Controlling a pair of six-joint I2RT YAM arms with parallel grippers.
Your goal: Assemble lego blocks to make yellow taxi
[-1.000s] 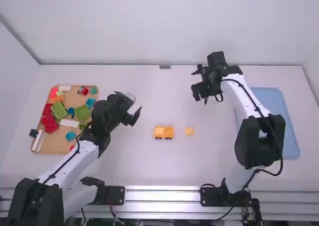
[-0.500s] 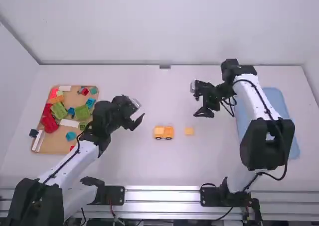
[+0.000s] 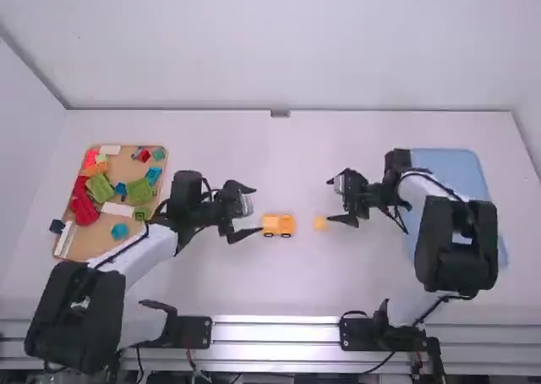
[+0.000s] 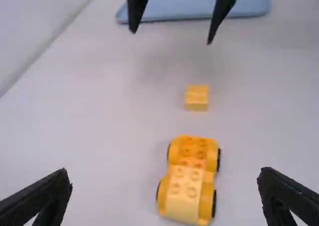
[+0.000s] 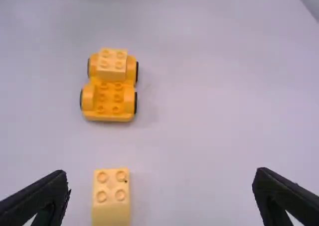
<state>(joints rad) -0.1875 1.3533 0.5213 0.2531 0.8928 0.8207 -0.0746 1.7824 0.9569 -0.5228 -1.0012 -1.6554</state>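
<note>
In the high view my left gripper (image 3: 257, 210) is open just left of the yellow taxi car (image 3: 277, 224). My right gripper (image 3: 328, 201) stands open beside the loose yellow block (image 3: 320, 222), slightly farther back. The left wrist view has my left gripper (image 4: 164, 186) with fingers wide apart, the wheeled car (image 4: 192, 178) between them and the loose block (image 4: 197, 97) beyond. In the right wrist view the fingers of my right gripper (image 5: 162, 186) are spread; the loose block (image 5: 111, 196) is near, and the car (image 5: 110, 86), with one block on its far end, is farther off.
A tan tray (image 3: 95, 247) of red, green, blue, orange and white blocks lies at the left, with a dark block (image 3: 57, 227) at its left edge. A blue tray (image 3: 448, 159) lies at the right, partly under the right arm.
The left gripper has moved right, up to the car. My right gripper has swung toward the camera, close to the loose block. Car and loose block keep their places.
</note>
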